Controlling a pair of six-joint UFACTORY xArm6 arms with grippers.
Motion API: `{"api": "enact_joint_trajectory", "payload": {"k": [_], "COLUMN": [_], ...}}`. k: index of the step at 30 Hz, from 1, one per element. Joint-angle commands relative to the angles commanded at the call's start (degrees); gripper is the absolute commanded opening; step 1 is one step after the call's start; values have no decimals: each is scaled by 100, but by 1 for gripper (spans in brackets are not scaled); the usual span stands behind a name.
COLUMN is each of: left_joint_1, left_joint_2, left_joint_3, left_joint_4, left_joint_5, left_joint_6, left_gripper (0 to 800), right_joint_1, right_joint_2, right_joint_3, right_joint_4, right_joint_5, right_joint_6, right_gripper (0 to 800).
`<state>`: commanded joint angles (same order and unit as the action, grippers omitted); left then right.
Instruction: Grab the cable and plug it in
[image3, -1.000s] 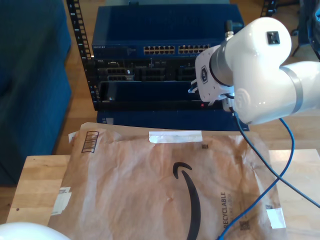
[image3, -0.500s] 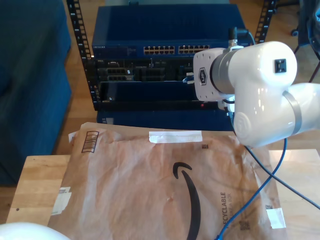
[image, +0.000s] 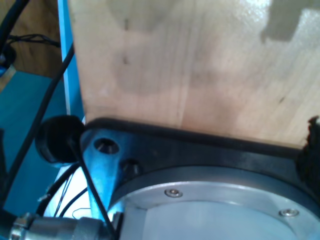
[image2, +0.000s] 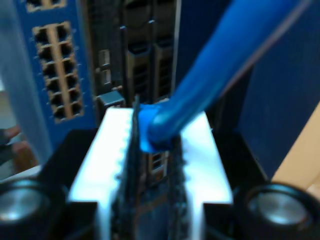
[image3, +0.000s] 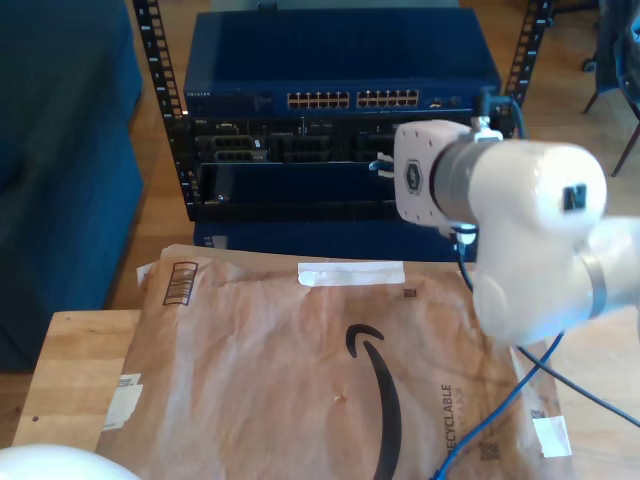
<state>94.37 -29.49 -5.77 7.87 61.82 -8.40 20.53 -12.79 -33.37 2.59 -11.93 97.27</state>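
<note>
Wooden table (image3: 70, 350) carries a brown paper mailer (image3: 300, 370); behind it stands the blue rack switch (image3: 330, 100). At the switch front, my second gripper (image2: 155, 150) is clamped on the cable (image2: 210, 80), plug end hidden betw. the jaws. My first gripper: open.

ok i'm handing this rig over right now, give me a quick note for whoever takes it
My second gripper: shut on the cable, pinching its blue plug end between the white fingers, held up in front of the rack at the exterior view's right.
My first gripper: its wrist view looks at a bare wood surface and a black and metal base.
The cable trails down from the arm across the brown paper mailer on the table.
Done: cable grabbed and carried to the rack face.
Left: line the plug up with a port on the blue switch and push it in. Not plugged in yet.
</note>
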Motion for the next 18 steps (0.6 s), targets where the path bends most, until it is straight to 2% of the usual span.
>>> {"api": "enact_joint_trajectory", "payload": {"k": [4,9,18], "left_joint_1": [0,0,0], "left_joint_2": [0,0,0], "left_joint_3": [0,0,0], "left_joint_4": [0,0,0], "left_joint_5": [0,0,0], "left_joint_6": [0,0,0], "left_gripper": [800,800,800], "right_joint_1": [0,79,167], "right_joint_2": [0,9,0], "right_joint_3": [-18,316,563], "right_joint_4": [9,-18,0], "right_joint_5": [-79,-1371,-1389], "right_joint_6": [26,-26,18], "right_gripper": [0,0,0]}}
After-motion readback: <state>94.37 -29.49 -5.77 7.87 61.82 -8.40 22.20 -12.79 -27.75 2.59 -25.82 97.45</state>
